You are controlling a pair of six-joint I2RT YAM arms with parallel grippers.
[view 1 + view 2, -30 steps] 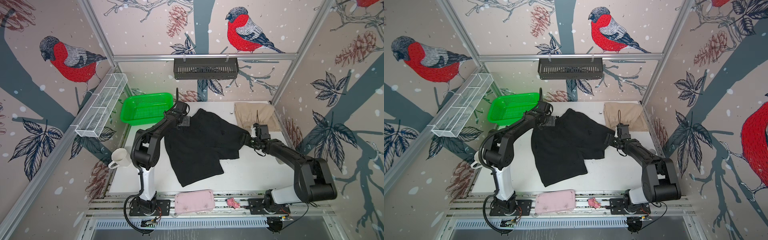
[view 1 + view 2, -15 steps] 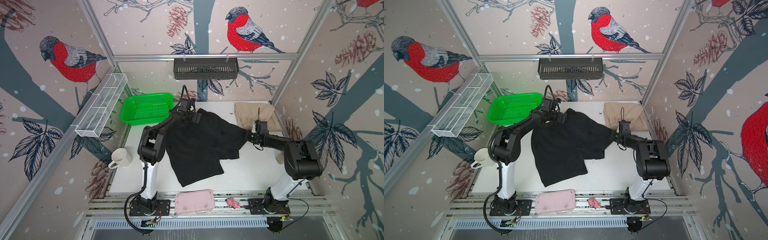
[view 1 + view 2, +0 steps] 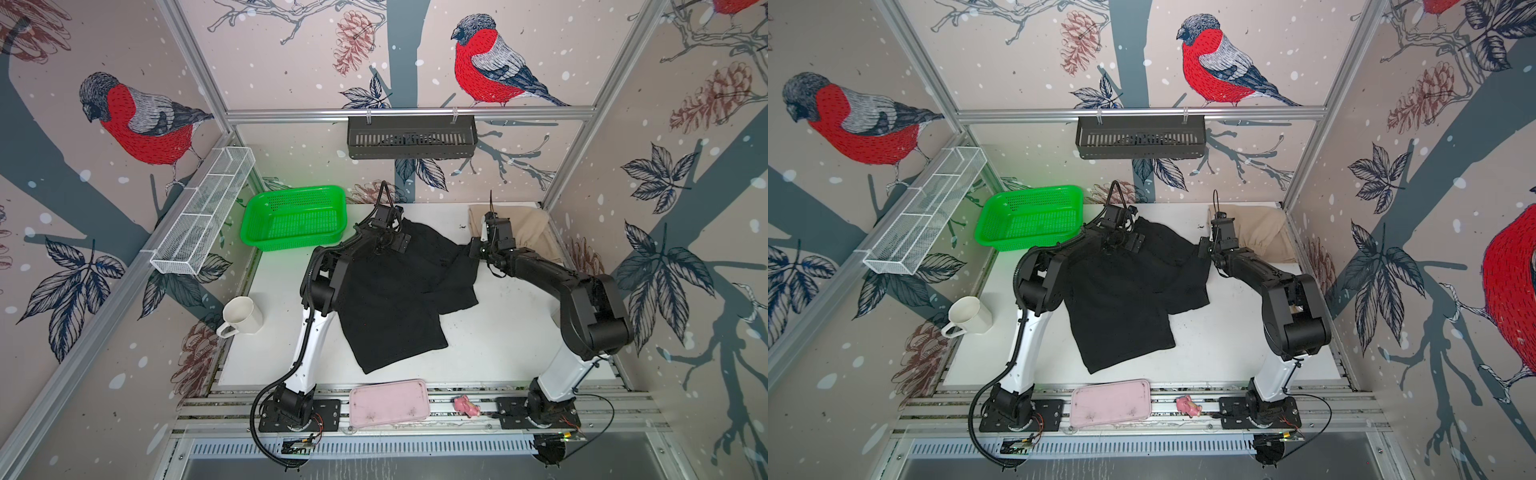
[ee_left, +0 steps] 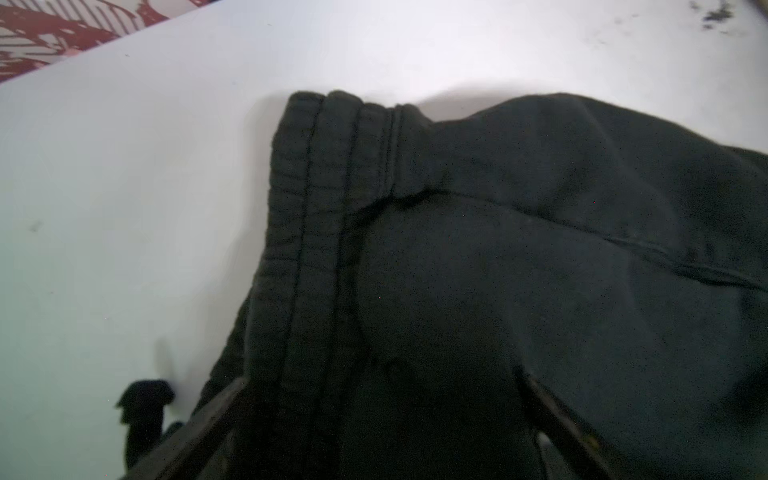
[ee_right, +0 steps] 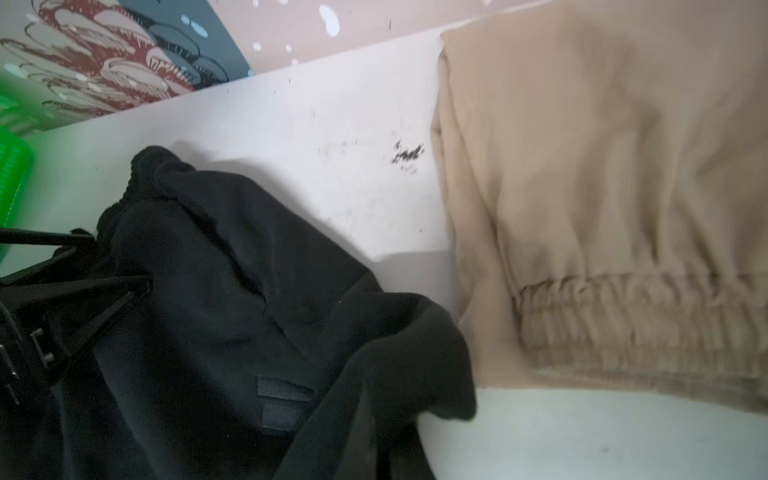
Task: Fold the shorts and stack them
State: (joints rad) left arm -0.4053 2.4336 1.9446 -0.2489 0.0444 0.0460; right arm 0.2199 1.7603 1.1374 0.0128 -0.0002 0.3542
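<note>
The black shorts (image 3: 390, 291) (image 3: 1121, 299) lie spread over the middle of the white table (image 3: 498, 332). Their ribbed waistband (image 4: 316, 208) faces the back left. My left gripper (image 3: 394, 243) (image 4: 382, 415) stands open at the waistband's back left end. One of its fingers (image 4: 216, 409) shows on each side of the cloth. My right gripper (image 3: 473, 251) (image 5: 374, 449) is shut on the black shorts' right corner; the cloth hides its fingertips. The beige shorts (image 3: 532, 232) (image 5: 602, 187) lie folded at the back right corner.
A green basket (image 3: 295, 218) stands at the back left and a white mug (image 3: 241, 318) at the left edge. A pink tray (image 3: 388, 403) and a small pink rag (image 3: 467, 406) lie on the front rail. A black wall basket (image 3: 411, 137) hangs behind.
My right gripper moved left and back onto the black shorts' right corner and shut on it. My left gripper shifted a little right along the waistband and stayed open.
</note>
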